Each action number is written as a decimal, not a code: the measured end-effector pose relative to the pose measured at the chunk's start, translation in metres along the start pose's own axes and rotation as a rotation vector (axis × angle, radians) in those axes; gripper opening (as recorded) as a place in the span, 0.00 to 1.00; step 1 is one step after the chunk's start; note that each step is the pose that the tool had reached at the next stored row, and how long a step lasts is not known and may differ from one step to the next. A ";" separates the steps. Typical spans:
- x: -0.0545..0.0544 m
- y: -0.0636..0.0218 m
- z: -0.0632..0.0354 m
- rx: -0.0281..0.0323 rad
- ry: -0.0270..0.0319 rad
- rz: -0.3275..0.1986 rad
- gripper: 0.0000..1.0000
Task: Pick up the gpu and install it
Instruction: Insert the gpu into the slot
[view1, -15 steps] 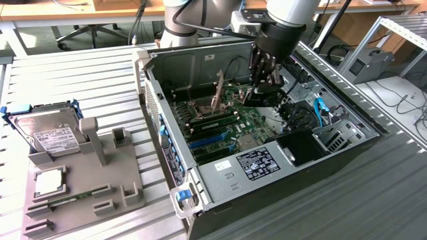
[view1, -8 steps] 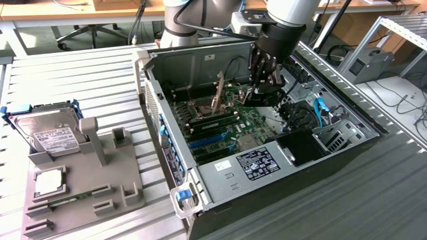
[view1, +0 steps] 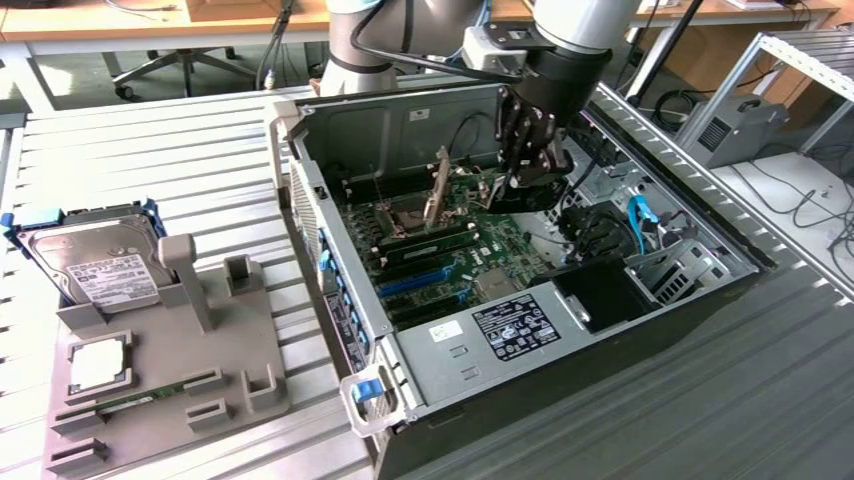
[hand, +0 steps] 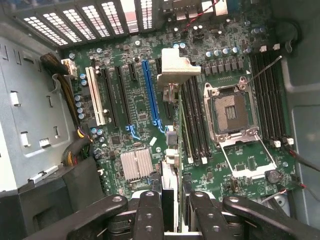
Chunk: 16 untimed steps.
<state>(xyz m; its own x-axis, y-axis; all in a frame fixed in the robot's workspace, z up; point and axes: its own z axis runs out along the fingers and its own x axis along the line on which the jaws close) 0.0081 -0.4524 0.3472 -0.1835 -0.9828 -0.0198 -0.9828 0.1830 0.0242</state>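
Observation:
My gripper (view1: 523, 183) hangs inside the open computer case (view1: 687, 300), above the motherboard (view1: 441, 250). It is shut on the gpu (view1: 538, 192), a dark card held on edge between the fingers (hand: 150, 215). In the wrist view the gpu (hand: 170, 150) shows edge-on, running away from the fingers to its silver end bracket (hand: 175, 67). The card hovers just beside the long blue slot (hand: 150, 90), between that slot and the black memory slots (hand: 195, 125). Whether its lower edge touches the board is hidden.
The CPU socket (hand: 232, 112) stands open with its plate raised. A silver heatsink (hand: 136, 164) and the power supply (view1: 514, 325) sit in the case. On the exterior view's left, a grey fixture (view1: 200, 330) carries a hard drive in a blue frame (view1: 87, 255).

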 end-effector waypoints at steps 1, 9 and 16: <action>0.000 0.0000 0.0000 -0.0001 0.0002 -0.009 0.26; 0.000 -0.0002 0.0001 -0.0012 0.0014 -0.061 0.26; 0.000 -0.0003 0.0002 -0.0024 0.0029 -0.121 0.26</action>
<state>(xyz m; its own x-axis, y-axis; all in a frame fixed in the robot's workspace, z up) 0.0084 -0.4524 0.3471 -0.0637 -0.9978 -0.0198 -0.9977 0.0632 0.0241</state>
